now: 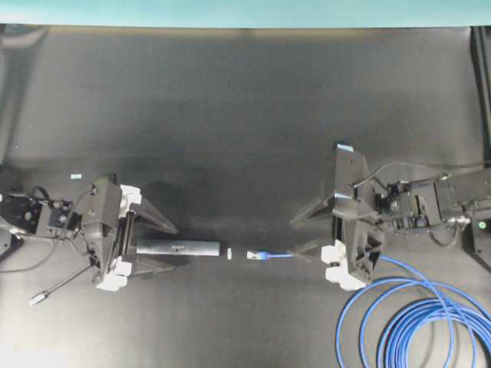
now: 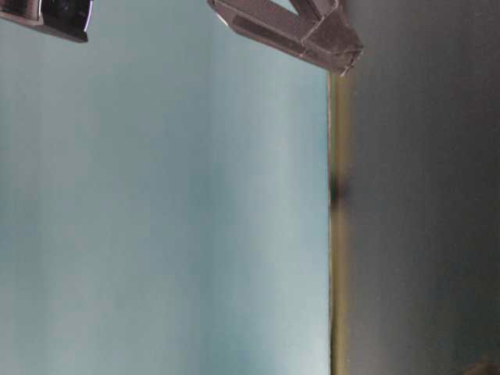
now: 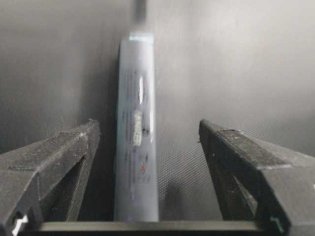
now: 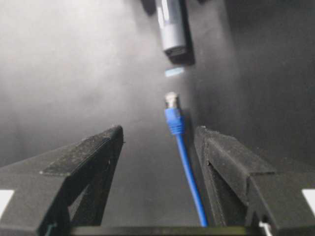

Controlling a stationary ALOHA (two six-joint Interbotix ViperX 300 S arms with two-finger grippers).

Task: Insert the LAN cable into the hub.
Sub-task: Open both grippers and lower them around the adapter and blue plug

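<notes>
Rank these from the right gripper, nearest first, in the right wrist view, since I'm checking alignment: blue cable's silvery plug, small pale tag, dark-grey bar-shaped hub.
From the right gripper:
1. Blue cable's silvery plug, just ahead of the fingertips.
2. Small pale tag, on the mat beyond the plug.
3. Dark-grey bar-shaped hub, farthest, at the top.

Two black arms, matte wedge-shaped fingers [image 3: 54,162], white mounts, dark looping wires; left pincer [image 1: 170,247], right pincer [image 1: 301,238]

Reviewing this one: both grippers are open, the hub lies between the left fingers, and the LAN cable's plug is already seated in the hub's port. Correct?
Not quite. The plug of the LAN cable is not seated: it lies on the table short of the hub, with a gap between them. The overhead and right wrist views show this. The rest holds: both grippers open, hub between the left fingers.
</notes>
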